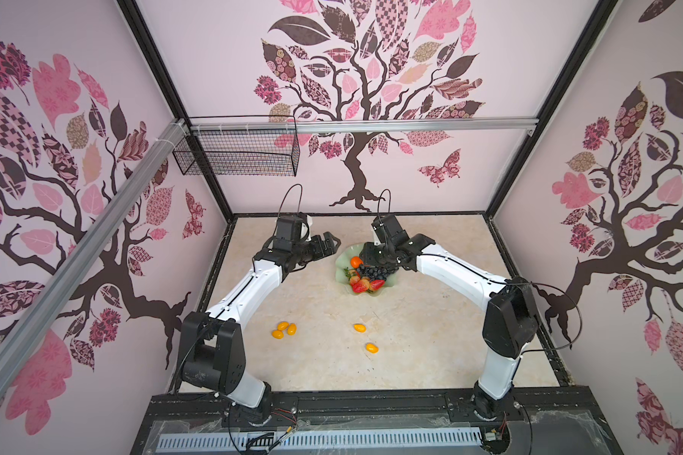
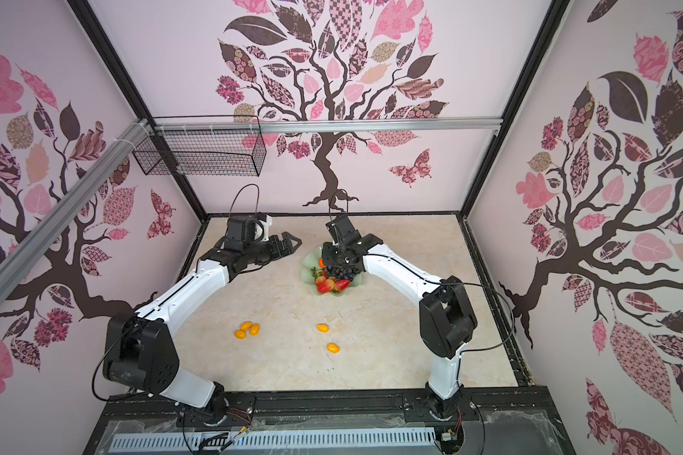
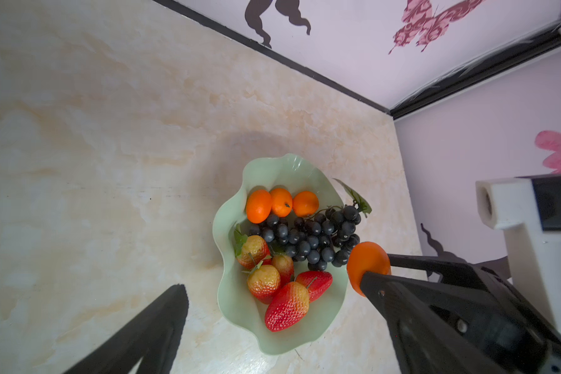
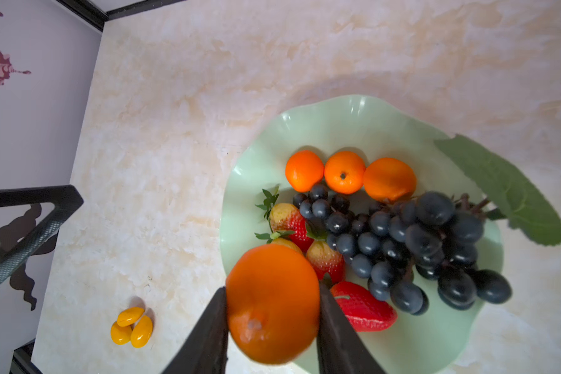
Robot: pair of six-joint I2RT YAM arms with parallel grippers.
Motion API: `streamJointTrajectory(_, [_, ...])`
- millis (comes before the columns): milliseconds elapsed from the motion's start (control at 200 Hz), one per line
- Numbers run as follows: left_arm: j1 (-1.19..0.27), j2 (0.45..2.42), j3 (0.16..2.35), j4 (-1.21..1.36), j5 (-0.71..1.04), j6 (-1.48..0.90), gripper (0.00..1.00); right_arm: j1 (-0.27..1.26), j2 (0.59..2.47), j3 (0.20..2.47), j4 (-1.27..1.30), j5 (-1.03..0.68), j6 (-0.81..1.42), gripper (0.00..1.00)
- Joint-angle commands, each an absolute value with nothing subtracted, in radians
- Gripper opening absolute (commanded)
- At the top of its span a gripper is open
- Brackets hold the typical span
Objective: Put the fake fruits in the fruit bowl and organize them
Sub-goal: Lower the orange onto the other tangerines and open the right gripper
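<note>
Orange (image 4: 272, 311) sits gripped in right pincer (image 4: 272, 289).

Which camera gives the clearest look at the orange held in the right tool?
The right wrist view: the orange fills the foreground, clamped in the right tool. The left wrist view shows it smaller, partly behind a finger, at the edge of the bowl. In both top views the right arm hides it.

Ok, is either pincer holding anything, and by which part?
The right pincer grips an orange across its round sides, by the rim of the fruit bowl. The left pincer is open, empty.
</note>
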State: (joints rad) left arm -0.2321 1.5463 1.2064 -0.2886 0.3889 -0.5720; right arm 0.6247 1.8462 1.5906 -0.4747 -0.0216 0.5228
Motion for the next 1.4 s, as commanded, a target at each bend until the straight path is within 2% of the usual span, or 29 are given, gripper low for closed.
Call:
streamJointTrajectory(0, [-0.173,1.583,1.170,-0.219,0.470,-0.623,0.98,0.609,1.926,1.655,-0.512,-0.005,0.500,0.37])
streamJointTrajectory(345, [-0.134,1.635,1.178,-0.207,0.500,-0.633,0.98,0.595,2.084,1.831,-0.569,-0.006,0.479,0.37])
streamJointTrajectory(930, [-0.129,1.725,1.226,-0.190,0.613,-0.660,0.98,0.575,2.306,2.092,-0.738,0.101,0.428,0.37])
streamJointTrajectory(1210, [-0.200,1.749,1.274,-0.259,0.608,-0.590,0.98,0.560,2.418,2.245,-0.845,0.188,0.436,0.38])
streamJointTrajectory(1390, [-0.222,1.763,1.281,-0.266,0.607,-0.586,0.98,0.551,2.446,2.263,-0.854,0.189,0.437,0.38])
